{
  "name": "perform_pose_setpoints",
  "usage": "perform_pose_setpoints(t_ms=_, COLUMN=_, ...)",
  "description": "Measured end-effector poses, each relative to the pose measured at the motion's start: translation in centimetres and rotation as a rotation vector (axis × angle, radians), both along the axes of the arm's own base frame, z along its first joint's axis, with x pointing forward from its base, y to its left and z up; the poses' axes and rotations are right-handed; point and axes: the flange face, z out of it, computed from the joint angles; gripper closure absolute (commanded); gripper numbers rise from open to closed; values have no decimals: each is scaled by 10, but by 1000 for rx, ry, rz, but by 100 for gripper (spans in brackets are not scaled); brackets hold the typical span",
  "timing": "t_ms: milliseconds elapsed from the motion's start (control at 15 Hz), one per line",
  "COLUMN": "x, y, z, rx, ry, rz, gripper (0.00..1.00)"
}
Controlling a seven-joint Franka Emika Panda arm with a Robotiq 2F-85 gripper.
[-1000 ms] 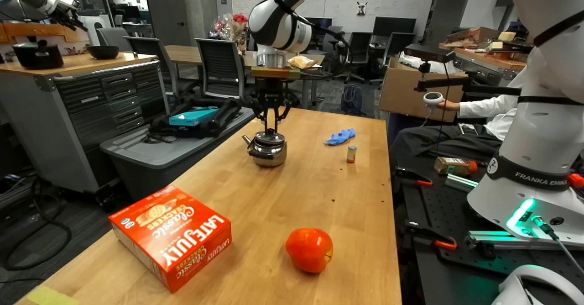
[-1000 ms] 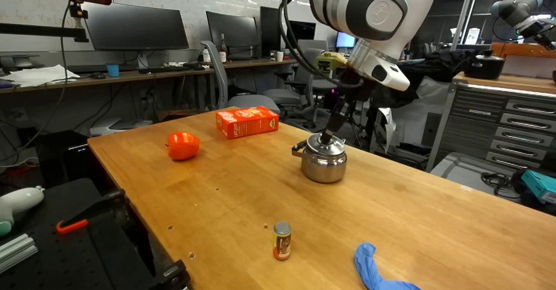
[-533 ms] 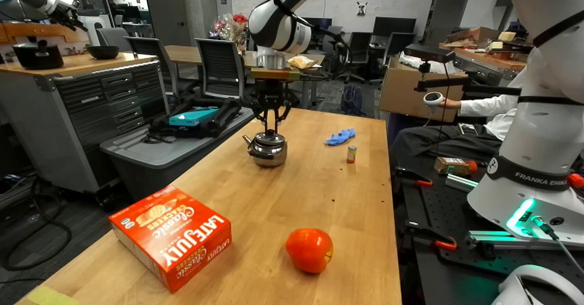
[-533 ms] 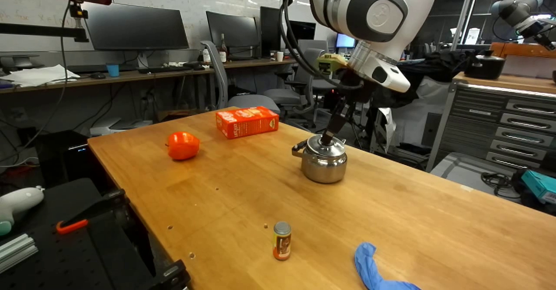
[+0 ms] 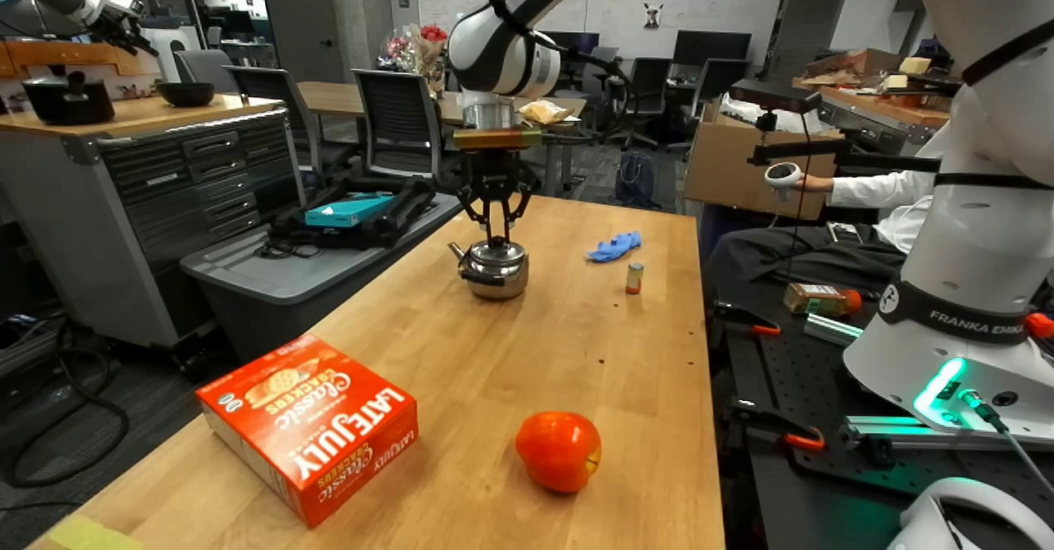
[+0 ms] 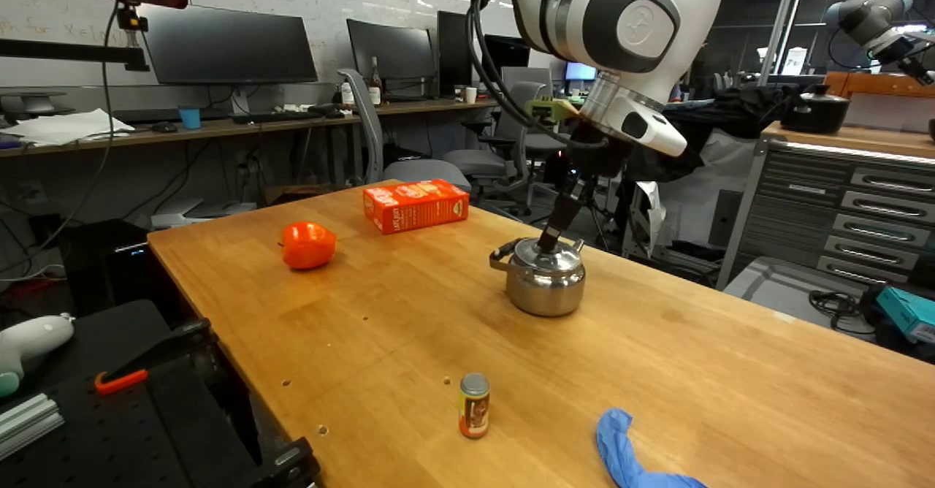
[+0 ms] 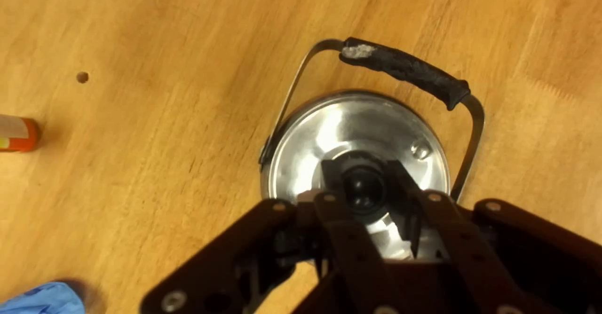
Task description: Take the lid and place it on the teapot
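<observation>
Steel teapot (image 6: pixel 546 294) standing on the wooden worktop (image 6: pixel 380 342), its lid (image 7: pixel 364 128) lying across the top. In the wrist view the pincer (image 7: pixel 364 175), set above the lid, pinches its dark knob (image 7: pixel 362 189) from both sides; the handle (image 7: pixel 404 69) is tipped to one side. Both exterior views also show a tomato (image 6: pixel 308 245), a box (image 6: pixel 416 207), a jar (image 6: pixel 474 405) and a blue glove (image 5: pixel 615 248), all well apart from the teapot.
</observation>
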Motion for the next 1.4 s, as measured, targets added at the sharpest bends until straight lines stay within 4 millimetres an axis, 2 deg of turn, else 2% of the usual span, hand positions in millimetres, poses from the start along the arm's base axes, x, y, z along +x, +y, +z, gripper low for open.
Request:
perform_pose_setpoints(t_ms=267, x=-2, y=5, z=0, rx=6, ry=24, rz=12, gripper=16)
perform_pose_setpoints(t_ms=400, x=-2, y=11, z=8, rx=14, ry=21, rz=29, gripper=2)
perform_pose_setpoints(t_ms=533, x=-1, y=20, z=30, rx=29, ry=-2, rz=69, gripper=0)
perform_pose_setpoints(t_ms=800, x=-16, y=47, z=102, rx=64, ry=-80, rz=237, gripper=0)
perform_pose_setpoints(t_ms=1133, x=-69, y=92, z=183, rx=48, ry=-85, rz=503, gripper=0)
perform_pose_setpoints(t_ms=1400, x=-116, y=131, z=215, rx=7, ry=-36, rz=713, gripper=0)
